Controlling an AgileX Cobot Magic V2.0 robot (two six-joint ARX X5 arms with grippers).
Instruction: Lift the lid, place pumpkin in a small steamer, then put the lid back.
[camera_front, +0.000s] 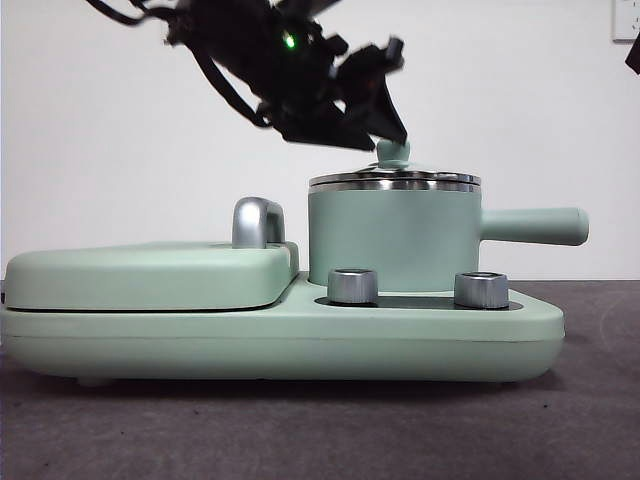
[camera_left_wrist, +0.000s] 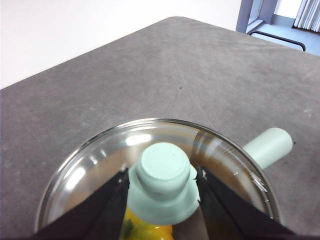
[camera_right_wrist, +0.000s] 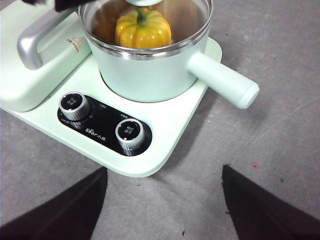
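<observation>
1. The lid (camera_front: 394, 181) sits on the steel rim of the steamer (camera_front: 392, 240), flat as far as the front view shows; I cannot tell whether it is fully seated.
2. The left pincer (camera_left_wrist: 162, 187) comes in from above and from the left side of the front view, its two black jaws on either side of the lid's mint-green knob (camera_left_wrist: 163, 182). In the left wrist view both jaws are at the knob's flanks, but the pincer is not yet closed on the lid.
3. The pumpkin (camera_right_wrist: 142, 26) lies inside the steamer, yellow-orange and ribbed, seen through the glass with its green stem up. A patch of it also shows under the knob in the left wrist view.
4. The steamer stands on the right part of the base unit (camera_front: 300, 340), behind the two silver knobs (camera_right_wrist: 102, 119). Its long handle (camera_front: 535, 226) points off to the right in the front view, out past the base's edge.
5. The flat green cover (camera_front: 150, 272) with its chrome handle (camera_front: 256, 222) lies on the left part of the base, just beside the steamer.
6. The right pincer (camera_right_wrist: 162, 200) hangs above the table (camera_right_wrist: 280, 150), near the knob side of the base, touching nothing; its jaws stand wide apart with only grey table between them.
</observation>
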